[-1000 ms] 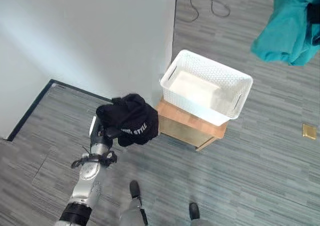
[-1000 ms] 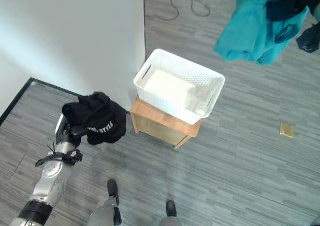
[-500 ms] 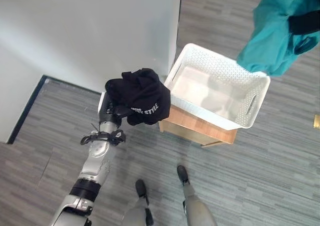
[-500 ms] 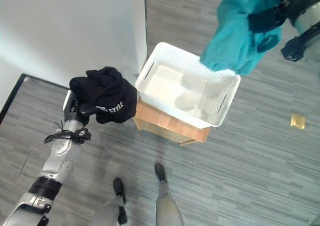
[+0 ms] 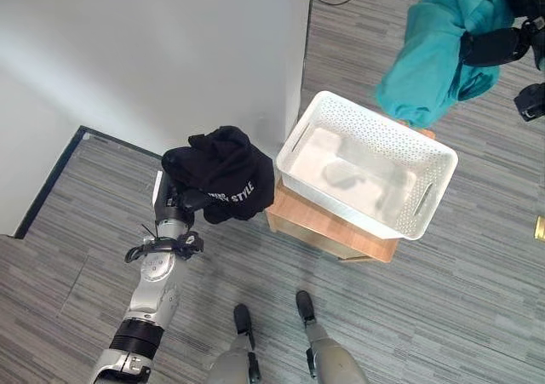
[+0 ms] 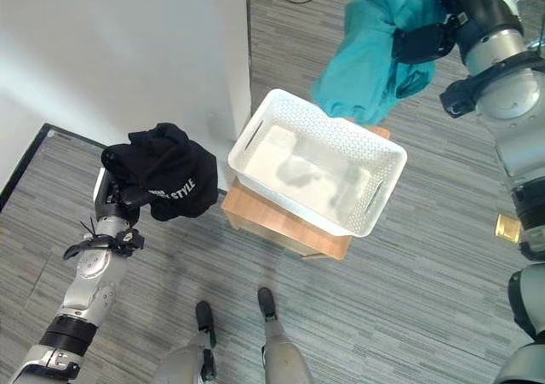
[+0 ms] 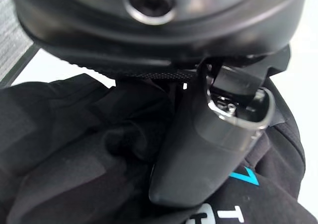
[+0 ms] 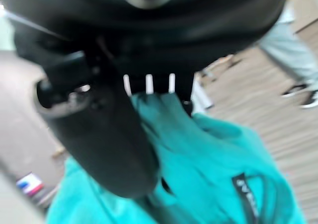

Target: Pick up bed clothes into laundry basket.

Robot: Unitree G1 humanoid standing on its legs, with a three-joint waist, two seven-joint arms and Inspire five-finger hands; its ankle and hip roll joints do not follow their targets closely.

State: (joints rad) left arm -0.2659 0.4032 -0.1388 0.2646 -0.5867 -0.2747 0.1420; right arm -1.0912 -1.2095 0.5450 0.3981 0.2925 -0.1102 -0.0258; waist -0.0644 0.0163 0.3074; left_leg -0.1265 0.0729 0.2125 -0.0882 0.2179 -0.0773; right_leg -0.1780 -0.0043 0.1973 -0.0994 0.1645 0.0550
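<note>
A white laundry basket (image 5: pixel 298 128) stands on a low wooden stool (image 5: pixel 315 222). My left hand (image 5: pixel 180 203) is shut on a bunched black garment (image 5: pixel 220 173), held up just left of the basket, level with its rim. In the left wrist view the thumb (image 7: pixel 208 149) presses into the black cloth (image 7: pixel 74 149). My right hand (image 6: pixel 421 42) is shut on a teal garment (image 6: pixel 366 48), which hangs over the basket's far rim, its lower end just above it. The right wrist view shows the thumb (image 8: pixel 99 139) against teal cloth (image 8: pixel 208 159).
A tall white wall (image 5: pixel 170 52) rises behind my left hand and ends in a corner by the basket's left end. A small yellow item (image 6: pixel 507 227) lies on the grey floor at the right. A person's legs (image 8: pixel 293 50) stand farther off.
My right hand has carried the teal garment leftward, from well off to the right to above the basket's far rim. The black garment stays in my left hand beside the basket. The camera shifted.
</note>
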